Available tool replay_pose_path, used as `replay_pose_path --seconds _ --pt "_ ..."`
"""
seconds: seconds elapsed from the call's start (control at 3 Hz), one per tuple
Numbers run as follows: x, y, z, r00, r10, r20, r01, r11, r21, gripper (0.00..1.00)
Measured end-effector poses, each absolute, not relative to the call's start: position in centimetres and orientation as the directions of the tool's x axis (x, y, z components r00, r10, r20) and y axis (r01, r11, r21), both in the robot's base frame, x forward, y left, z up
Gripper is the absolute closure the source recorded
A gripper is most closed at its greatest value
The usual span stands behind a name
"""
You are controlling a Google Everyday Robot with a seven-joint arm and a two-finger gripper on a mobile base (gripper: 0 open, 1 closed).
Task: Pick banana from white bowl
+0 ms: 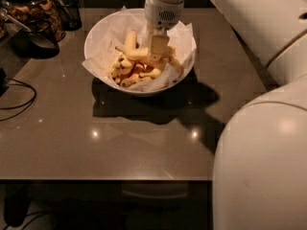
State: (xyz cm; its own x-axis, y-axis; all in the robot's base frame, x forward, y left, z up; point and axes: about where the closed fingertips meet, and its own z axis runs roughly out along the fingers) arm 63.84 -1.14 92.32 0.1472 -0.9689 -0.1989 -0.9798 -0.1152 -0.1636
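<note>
My claw (pixel 158 46) hangs low inside the white bowl (pixel 94 31), over the middle of the fruit heap and towards the bowl's far rim. I cannot tell whether it is spread or closed.

The banana (pixel 137 54) lies across the top of the heap at the bowl's centre. Its thin dark stem points to the bowl's left rim and its other end runs under my claw.

I judge it light, firm enough to lift whole, but soft under the skin, so a hard squeeze would bruise it. The skin looks smooth and could slip, and the curve may let it swing. I would grip across the plump middle, not the stem, and lift clear of the crinkled paper (pixel 180 35) lining the bowl and the stubby bananas (pixel 128 80) nearer the bowl's front.
</note>
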Motion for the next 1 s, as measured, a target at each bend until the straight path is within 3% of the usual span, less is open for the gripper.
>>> replay_pose_path --seconds 1.0 --pt "59.2 -1.3 101.3 0.164 -0.981 -0.104 -0.931 -0.119 -0.344 1.0"
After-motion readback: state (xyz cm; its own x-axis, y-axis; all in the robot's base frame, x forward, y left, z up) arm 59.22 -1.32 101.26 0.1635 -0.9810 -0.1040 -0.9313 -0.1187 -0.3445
